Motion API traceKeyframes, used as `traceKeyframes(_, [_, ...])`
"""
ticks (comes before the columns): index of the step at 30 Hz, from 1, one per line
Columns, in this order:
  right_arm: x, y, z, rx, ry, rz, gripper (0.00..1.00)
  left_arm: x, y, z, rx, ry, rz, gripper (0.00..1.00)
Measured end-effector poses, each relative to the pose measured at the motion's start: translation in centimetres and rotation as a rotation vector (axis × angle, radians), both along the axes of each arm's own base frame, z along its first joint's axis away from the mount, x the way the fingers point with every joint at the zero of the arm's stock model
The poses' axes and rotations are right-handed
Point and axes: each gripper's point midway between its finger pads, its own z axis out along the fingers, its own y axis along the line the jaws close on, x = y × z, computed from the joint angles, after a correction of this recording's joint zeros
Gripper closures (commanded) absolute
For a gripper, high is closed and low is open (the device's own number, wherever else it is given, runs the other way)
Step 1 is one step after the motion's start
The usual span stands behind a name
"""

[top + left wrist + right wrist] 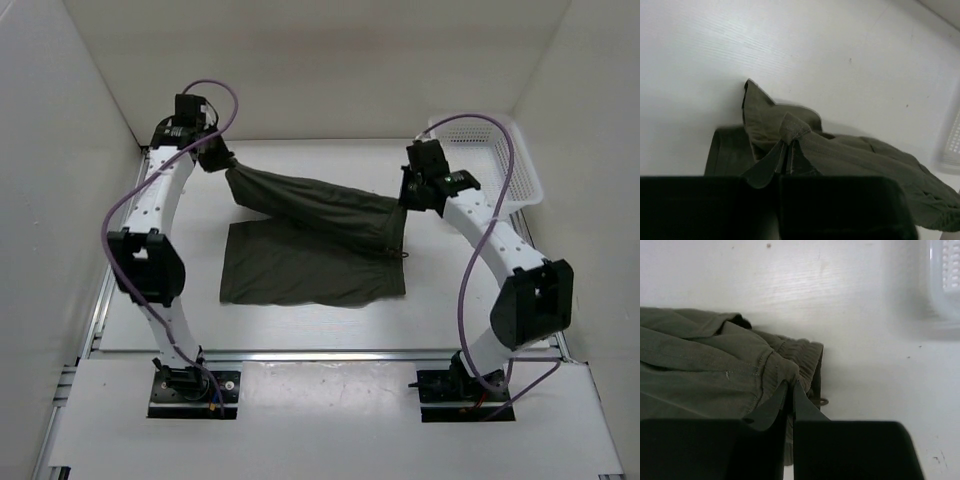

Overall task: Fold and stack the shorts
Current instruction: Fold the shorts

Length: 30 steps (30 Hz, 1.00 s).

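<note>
Left pincer [215, 157] clenched on a leg-hem corner, right pincer [408, 195] clenched on the waistband, the one pair of shorts [310, 265] stretched between them, lower leg flat on the table [450, 300] below; I'd move both pincers together, cloth taut, edges matched; one basket [520, 170] beside the right pincer.

1 white slotted basket [527, 178] sits in the far right corner of the white table [320, 322]. 3 plain white walls [300, 60] enclose the table. 1 metal rail [320, 354] runs along its near edge.
</note>
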Motion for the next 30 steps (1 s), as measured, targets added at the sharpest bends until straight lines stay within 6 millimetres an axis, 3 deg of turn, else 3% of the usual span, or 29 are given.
traceKeyframes(4, [-5.0, 0.5, -1.4, -0.017, 0.017, 0.031, 1.00, -6.3, 0.9, -0.7, 0.007, 0.038, 0.044, 0.90])
traceKeyframes(6, [-7.4, 0.5, -2.5, -0.030, 0.041, 0.039, 1.00, -9.9, 1.2, -2.2, 0.003, 0.082, 0.066, 0.90])
traceKeyframes(7, [-8.8, 0.6, -3.1, -0.039, 0.052, 0.048, 0.98, -12.0, 1.4, -3.1, -0.001, 0.099, 0.081, 0.79])
traceKeyframes(8, [-10.0, 0.5, -3.7, -0.047, 0.066, 0.049, 0.89, -13.9, 1.5, -4.1, -0.006, 0.128, 0.090, 0.53])
traceKeyframes(9, [-11.2, 0.5, -4.2, -0.054, 0.077, 0.045, 0.70, -16.1, 1.6, -5.2, -0.013, 0.159, 0.097, 0.23])
traceKeyframes(10, [-12.2, 0.6, -4.6, -0.055, 0.086, 0.044, 0.47, -18.0, 1.6, -6.4, -0.027, 0.179, 0.109, 0.04])
traceKeyframes(11, [-13.4, 0.5, -5.1, -0.056, 0.097, 0.041, 0.24, -20.2, 1.5, -7.7, -0.043, 0.207, 0.121, 0.00])
traceKeyframes(12, [-14.5, 0.5, -5.6, -0.058, 0.108, 0.039, 0.17, -22.1, 1.5, -8.8, -0.056, 0.243, 0.129, 0.00])
traceKeyframes(15, [-16.9, 0.2, -6.6, -0.068, 0.132, 0.026, 0.22, -26.6, 1.5, -12.4, -0.077, 0.362, 0.163, 0.02])
traceKeyframes(17, [-17.6, 0.1, -6.8, -0.066, 0.135, 0.008, 0.39, -27.6, 1.5, -13.5, -0.077, 0.422, 0.181, 0.17])
traceKeyframes(21, [-17.6, 0.1, -6.7, -0.046, 0.131, -0.036, 0.57, -26.5, 1.6, -13.8, -0.062, 0.430, 0.194, 0.21])
traceKeyframes(23, [-17.5, 0.2, -6.7, -0.033, 0.133, -0.049, 0.57, -26.0, 1.7, -14.0, -0.054, 0.436, 0.196, 0.12])
traceKeyframes(25, [-17.5, 0.3, -6.7, -0.016, 0.138, -0.058, 0.56, -25.4, 1.8, -14.5, -0.041, 0.448, 0.201, 0.12])
traceKeyframes(30, [-17.1, 1.2, -6.2, 0.026, 0.135, -0.053, 0.69, -25.6, 1.9, -16.1, -0.017, 0.512, 0.205, 0.19])
